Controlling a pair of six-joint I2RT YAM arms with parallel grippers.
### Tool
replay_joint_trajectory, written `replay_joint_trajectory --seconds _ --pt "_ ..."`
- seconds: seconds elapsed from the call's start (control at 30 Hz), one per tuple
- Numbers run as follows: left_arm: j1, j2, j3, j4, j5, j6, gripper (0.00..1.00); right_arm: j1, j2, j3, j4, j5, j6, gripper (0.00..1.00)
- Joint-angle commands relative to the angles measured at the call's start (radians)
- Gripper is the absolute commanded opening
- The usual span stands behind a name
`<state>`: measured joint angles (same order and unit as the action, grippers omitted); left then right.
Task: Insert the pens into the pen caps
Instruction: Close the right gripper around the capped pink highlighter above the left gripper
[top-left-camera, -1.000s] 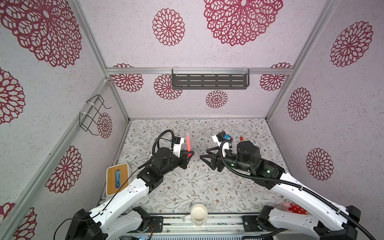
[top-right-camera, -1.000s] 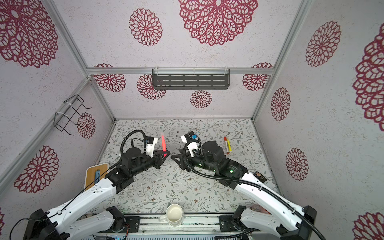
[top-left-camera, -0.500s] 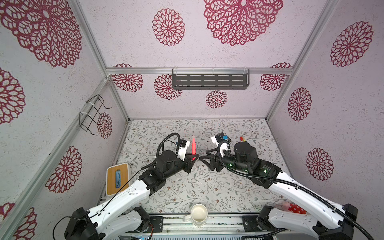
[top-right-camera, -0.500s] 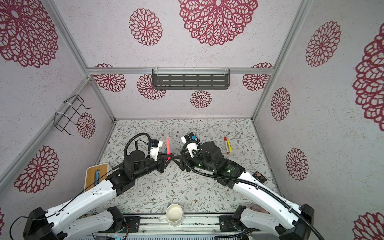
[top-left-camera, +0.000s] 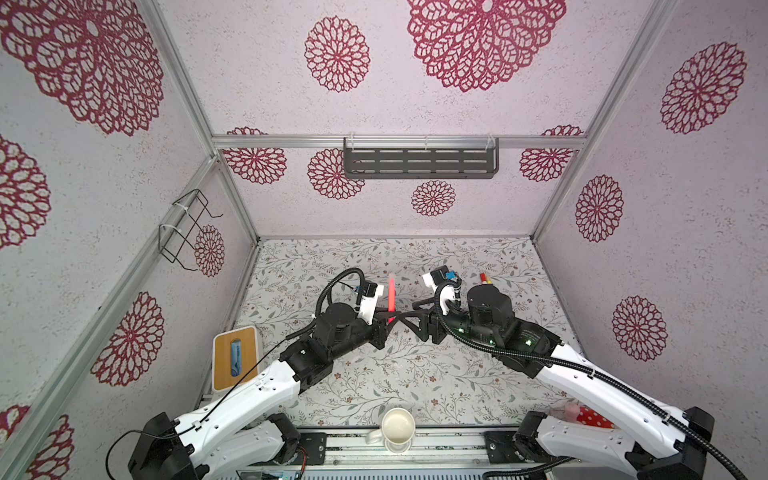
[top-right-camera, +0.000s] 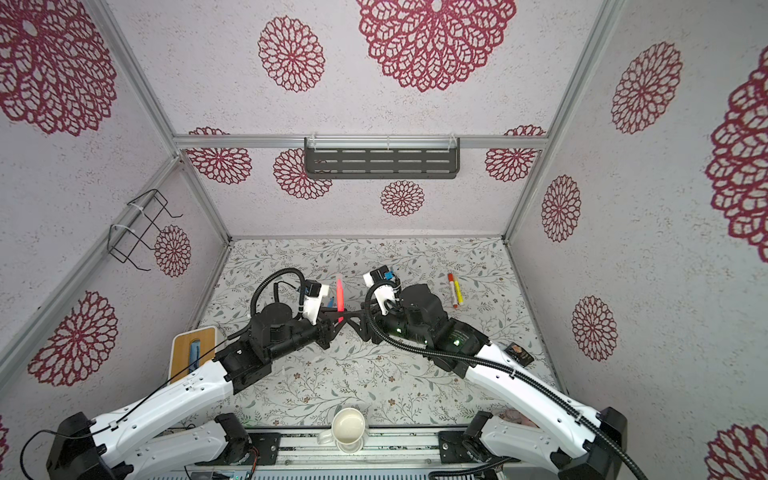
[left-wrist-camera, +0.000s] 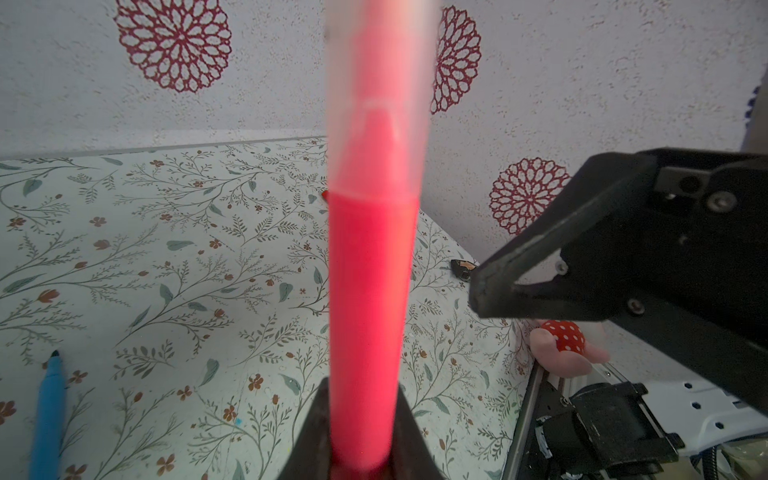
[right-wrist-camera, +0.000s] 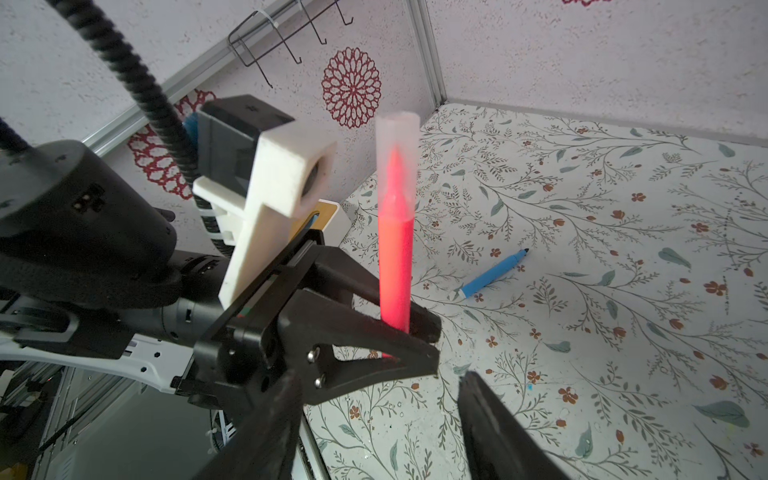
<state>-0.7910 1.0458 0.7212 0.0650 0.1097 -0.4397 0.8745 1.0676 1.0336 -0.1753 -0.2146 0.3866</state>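
My left gripper (top-left-camera: 390, 314) (top-right-camera: 340, 316) (left-wrist-camera: 359, 436) is shut on the lower end of a pink pen (top-left-camera: 391, 297) (top-right-camera: 340, 297) (left-wrist-camera: 370, 291) (right-wrist-camera: 395, 266), which it holds upright above the table. A translucent pen cap (right-wrist-camera: 397, 166) (left-wrist-camera: 376, 83) sits over the pen's tip. My right gripper (top-left-camera: 409, 312) (top-right-camera: 358, 313) (right-wrist-camera: 380, 386) is open and empty, its fingertips right beside the left one's. A blue pen (right-wrist-camera: 492, 276) (left-wrist-camera: 48, 415) lies uncapped on the table behind the left gripper. A yellow pen and a red pen lie at the back right.
A white mug (top-left-camera: 397, 424) (top-right-camera: 349, 424) stands at the front edge. At the left edge there is a wood-topped box (top-left-camera: 235, 357). A red dotted toy (left-wrist-camera: 565, 340) lies at the front right, with a small dark object (top-right-camera: 517, 353) nearby. Walls close off three sides.
My left gripper has carried the pink pen to the right, up to the right gripper's fingertips. The right gripper has barely moved.
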Motion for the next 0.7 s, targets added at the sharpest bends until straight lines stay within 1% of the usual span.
replay_joint_trajectory --seconds 0.0,0.23,0.67 --pt "-0.012 0.003 0.03 0.024 -0.013 0.013 0.0 -0.006 0.001 -0.002 0.063 -0.015 0.013 0.63" --pt "-0.02 0.006 0.038 0.028 -0.011 0.013 0.0 -0.006 0.028 0.003 0.088 -0.038 0.011 0.6" --pt "-0.028 0.006 0.049 0.031 0.002 0.015 0.0 -0.015 0.096 0.062 0.092 -0.04 -0.004 0.53"
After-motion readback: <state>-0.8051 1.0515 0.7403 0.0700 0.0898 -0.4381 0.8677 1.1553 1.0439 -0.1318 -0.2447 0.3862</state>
